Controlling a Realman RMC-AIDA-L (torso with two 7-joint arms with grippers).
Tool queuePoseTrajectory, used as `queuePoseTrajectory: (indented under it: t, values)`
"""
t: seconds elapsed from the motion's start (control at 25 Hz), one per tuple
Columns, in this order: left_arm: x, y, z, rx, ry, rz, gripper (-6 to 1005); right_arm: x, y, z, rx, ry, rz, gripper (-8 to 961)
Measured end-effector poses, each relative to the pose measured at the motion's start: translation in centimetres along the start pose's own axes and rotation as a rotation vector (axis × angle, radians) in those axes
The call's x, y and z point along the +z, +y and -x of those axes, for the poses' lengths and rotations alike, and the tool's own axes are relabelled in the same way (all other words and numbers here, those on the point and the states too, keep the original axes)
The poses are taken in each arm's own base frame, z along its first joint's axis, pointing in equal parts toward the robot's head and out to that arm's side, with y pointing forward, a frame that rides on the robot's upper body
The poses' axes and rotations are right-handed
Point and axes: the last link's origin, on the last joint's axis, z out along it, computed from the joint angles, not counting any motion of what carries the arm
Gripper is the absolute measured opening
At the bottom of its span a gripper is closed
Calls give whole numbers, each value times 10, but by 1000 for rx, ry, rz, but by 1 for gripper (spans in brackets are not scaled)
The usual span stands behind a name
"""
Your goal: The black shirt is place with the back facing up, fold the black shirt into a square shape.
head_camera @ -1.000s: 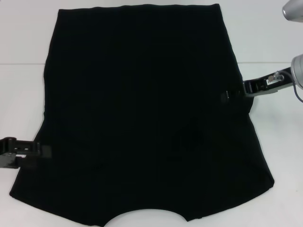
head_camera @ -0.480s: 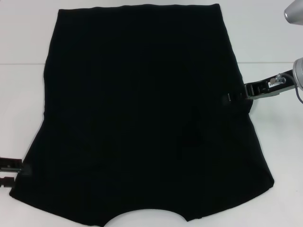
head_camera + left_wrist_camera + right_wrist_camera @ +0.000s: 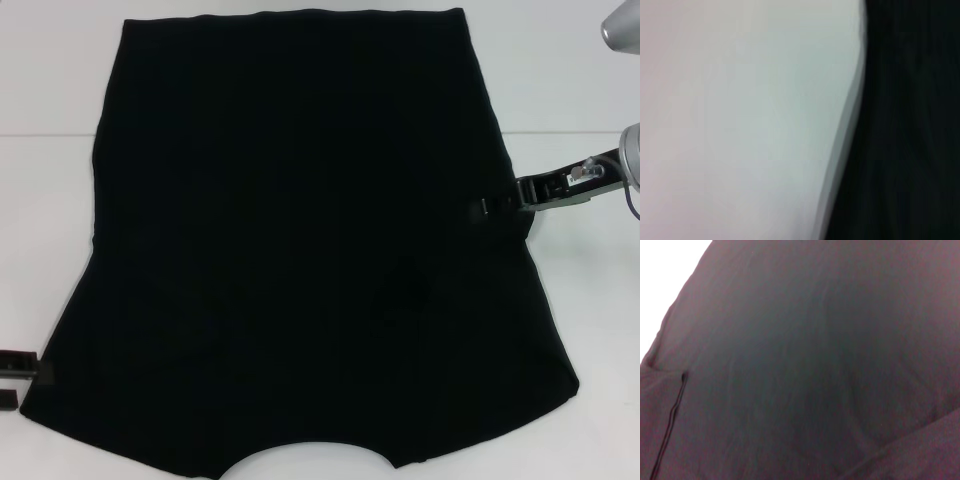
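Black shirt [image 3: 300, 240] spread flat on white surface [image 3: 50, 90], neckline cutout at the near edge, hem at the far edge, sleeves still spread out at the near corners, outline a rough trapezoid. Left pincer [image 3: 20, 372] low at the near-left corner of the shirt, just beside the fabric edge, mostly out of frame; open, holding nothing. Right pincer [image 3: 487, 204] over the right edge about midway along the side, whether tips touch the cloth unclear; width of opening impossible to tell, grip on fabric unclear.

Likely step: fold the left sleeve in. To do well: catch only the top layer at the edge, lift both ends evenly, carry straight toward centre, lay down without dragging, keep crease parallel to the side.

Fabric matte, plain, soft, thin; faint wrinkles and a seam line in right wrist view. Surface smooth, white, hard-looking.
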Motion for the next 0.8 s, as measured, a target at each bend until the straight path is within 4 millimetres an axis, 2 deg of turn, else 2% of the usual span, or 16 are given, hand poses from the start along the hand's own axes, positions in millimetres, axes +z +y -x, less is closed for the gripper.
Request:
queuePoseTrajectory:
  t: [0.4, 0.8]
  values:
    - [9, 1, 5, 8, -28, 9, 680, 0, -1, 1, 0, -6, -4, 586]
    - [27, 21, 0, 61, -72, 57, 677, 0, -1, -1, 0, 1, -3, 585]
